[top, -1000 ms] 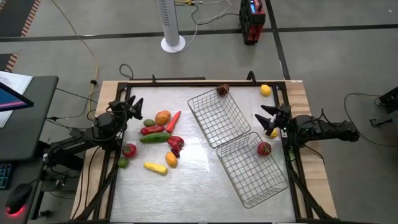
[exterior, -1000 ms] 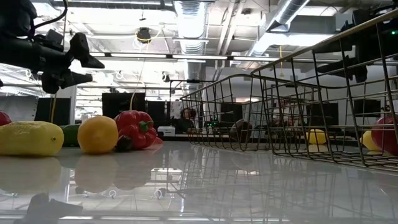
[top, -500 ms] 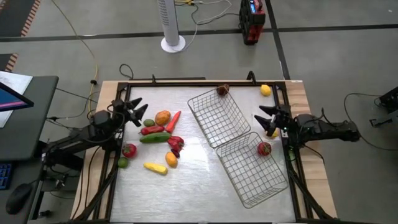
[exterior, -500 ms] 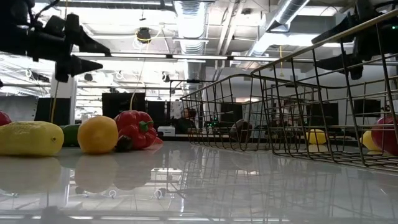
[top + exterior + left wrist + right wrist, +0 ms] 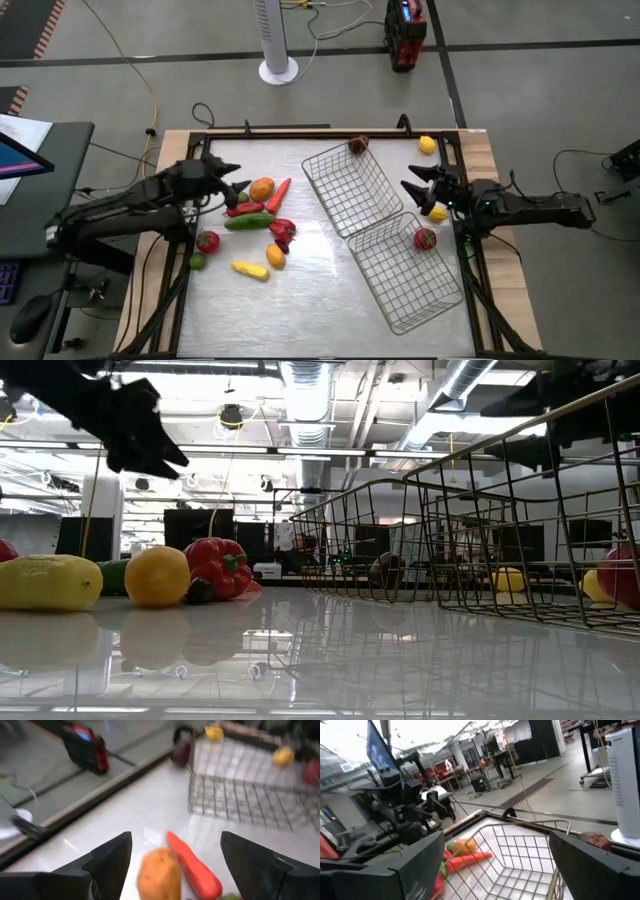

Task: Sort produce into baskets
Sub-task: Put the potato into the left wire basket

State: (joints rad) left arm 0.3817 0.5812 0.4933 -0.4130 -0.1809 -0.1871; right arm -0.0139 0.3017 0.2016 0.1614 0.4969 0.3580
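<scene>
Most of the produce lies in a loose group at the table's left: an orange piece point(image 5: 262, 188), a carrot point(image 5: 278, 194), a red chili point(image 5: 243, 209), a cucumber point(image 5: 248, 221), a red pepper point(image 5: 282, 232) and a yellow squash point(image 5: 250, 269). Two wire baskets point(image 5: 350, 188) point(image 5: 405, 270) rest at centre right; a red apple point(image 5: 425, 238) lies in the near one. My left gripper point(image 5: 235, 190) is open just left of the orange piece point(image 5: 159, 875) and carrot point(image 5: 192, 870). My right gripper point(image 5: 410, 188) is open, just right of the far basket.
A red tomato point(image 5: 207, 241) and a green lime point(image 5: 197, 261) lie near the left edge. A dark purple piece point(image 5: 358, 144) sits behind the far basket. Two yellow pieces point(image 5: 427, 144) point(image 5: 437, 212) lie by the right edge. Bare table shows at front left.
My left gripper has reached toward the table's right, closing in on the orange piece and carrot, still open. My right gripper has gone a little toward the table's left, toward the far basket. No produce has moved.
</scene>
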